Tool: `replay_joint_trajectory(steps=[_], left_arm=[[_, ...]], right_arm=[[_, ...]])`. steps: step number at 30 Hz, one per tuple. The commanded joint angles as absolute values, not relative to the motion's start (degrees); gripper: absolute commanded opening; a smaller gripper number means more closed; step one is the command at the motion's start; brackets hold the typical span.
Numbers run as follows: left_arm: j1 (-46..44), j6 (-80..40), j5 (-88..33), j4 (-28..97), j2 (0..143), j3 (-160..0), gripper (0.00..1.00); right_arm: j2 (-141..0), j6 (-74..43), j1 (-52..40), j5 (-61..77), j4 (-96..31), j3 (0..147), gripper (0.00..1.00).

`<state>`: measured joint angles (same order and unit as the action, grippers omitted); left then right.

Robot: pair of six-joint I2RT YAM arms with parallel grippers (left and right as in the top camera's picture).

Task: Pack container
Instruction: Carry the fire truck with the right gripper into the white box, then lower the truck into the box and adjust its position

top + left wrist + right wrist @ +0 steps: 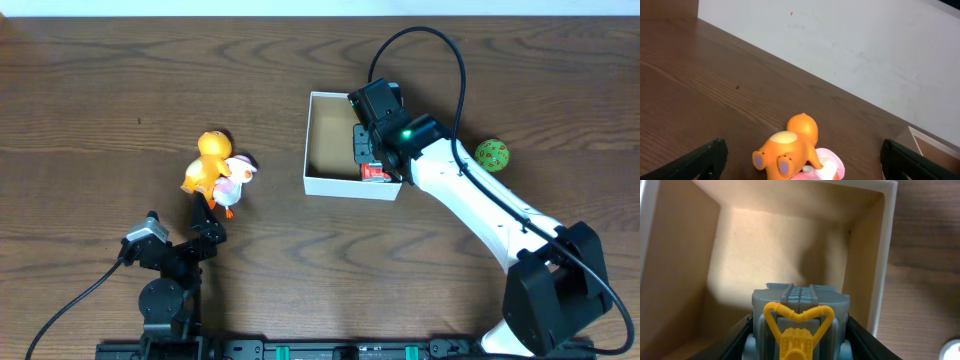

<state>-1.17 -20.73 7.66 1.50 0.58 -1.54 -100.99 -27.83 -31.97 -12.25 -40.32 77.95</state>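
Note:
The container (350, 187) is a white-walled square box with a tan inside, right of the table's centre. It also shows in the right wrist view (886, 255). My right gripper (368, 150) is above it, shut on a grey toy with a yellow frame (797, 315) well over the floor. In the right wrist view the gripper (799, 342) has its fingers pressed to the toy's two sides. An orange toy (208, 160) and a pink-and-white toy (236, 180) lie together left of the box. My left gripper (205, 215) is open just in front of them, with the orange toy (790, 147) beyond its spread fingers (802, 150).
A green ball (491, 154) lies right of the box, beyond the right arm. A white wall runs along the table's far edge (840, 45). A corner of the box (930, 142) shows at the right of the left wrist view.

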Motion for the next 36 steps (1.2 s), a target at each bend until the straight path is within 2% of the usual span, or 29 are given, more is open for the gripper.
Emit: replay_joint_trajectory(steps=[1, 36], left_arm=[[-1.1, -20.0, 8.1, 3.4, 0.3, -0.2, 0.98], [-1.1, -20.0, 8.1, 3.4, 0.3, -0.2, 0.98]], right_arm=[[-100.9, -27.1, -32.5, -14.0, -40.8, 78.9, 0.34], [-106.2, -35.6, -31.0, -14.4, -39.6, 78.8, 0.36]])
